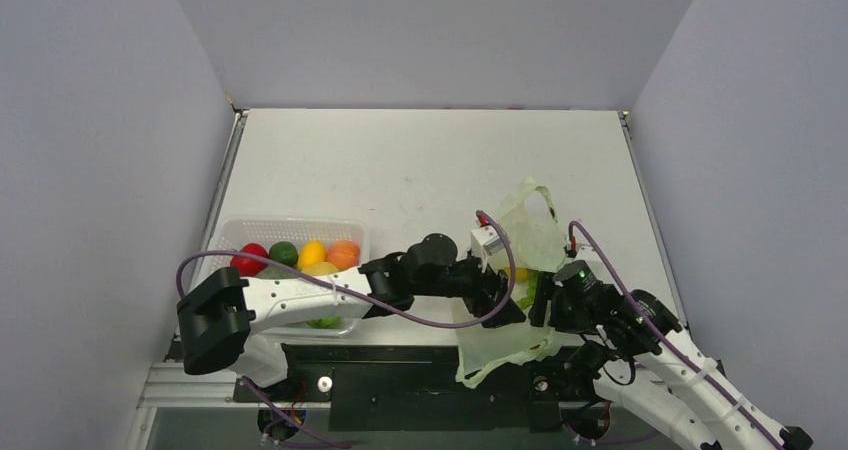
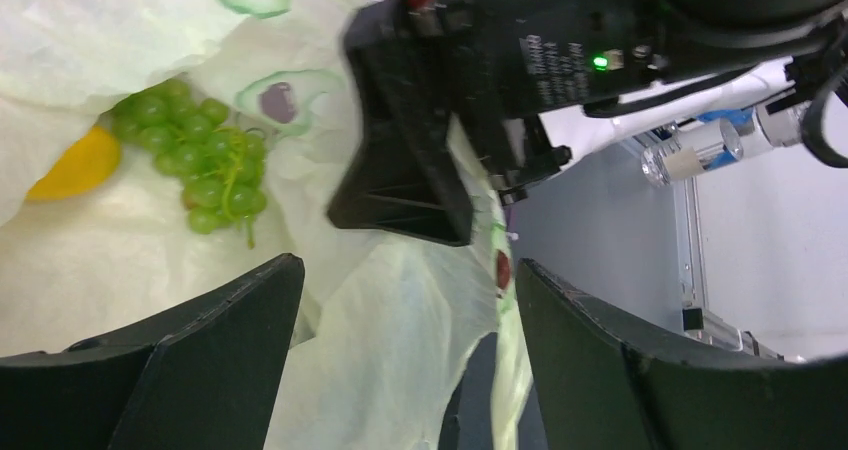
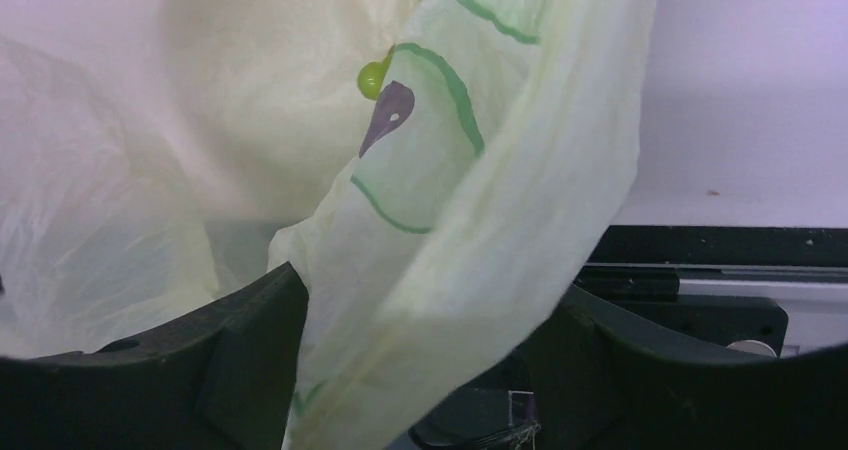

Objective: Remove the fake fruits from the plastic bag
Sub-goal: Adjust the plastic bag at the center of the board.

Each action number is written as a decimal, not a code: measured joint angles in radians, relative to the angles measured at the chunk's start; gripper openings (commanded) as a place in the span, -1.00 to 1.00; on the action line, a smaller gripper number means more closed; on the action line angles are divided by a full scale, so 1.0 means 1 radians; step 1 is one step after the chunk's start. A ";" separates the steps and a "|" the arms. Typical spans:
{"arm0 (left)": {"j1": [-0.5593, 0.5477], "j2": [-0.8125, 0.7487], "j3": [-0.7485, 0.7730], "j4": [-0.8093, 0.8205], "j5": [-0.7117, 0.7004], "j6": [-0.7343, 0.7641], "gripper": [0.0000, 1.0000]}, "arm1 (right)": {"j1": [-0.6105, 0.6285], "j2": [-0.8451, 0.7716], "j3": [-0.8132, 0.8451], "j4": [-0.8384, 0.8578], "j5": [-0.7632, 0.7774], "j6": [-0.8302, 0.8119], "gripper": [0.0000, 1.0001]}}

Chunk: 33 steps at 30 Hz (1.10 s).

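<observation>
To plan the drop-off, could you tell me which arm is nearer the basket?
Left: the left arm lies over the basket; the right arm is past the plastic bag.

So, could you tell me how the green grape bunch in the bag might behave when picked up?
Probably loosely: the grape bunch is many small beads on thin stems, so it may dangle from one gripped point. Its small round grapes could slip from the jaws. The plastic bag under it looks thin and crumpled, so film may get pinched too.
</observation>
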 measured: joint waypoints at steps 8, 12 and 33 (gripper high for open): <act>-0.050 0.089 0.029 0.074 -0.060 0.005 0.44 | 0.000 0.015 -0.069 -0.014 0.055 0.094 -1.00; -0.052 0.183 0.096 0.056 -0.142 -0.002 0.40 | 0.002 0.048 -0.072 -0.015 0.064 0.123 -1.00; 0.055 0.470 0.119 0.065 -0.164 -0.094 0.23 | -0.054 0.229 -0.202 0.175 0.109 0.220 -1.00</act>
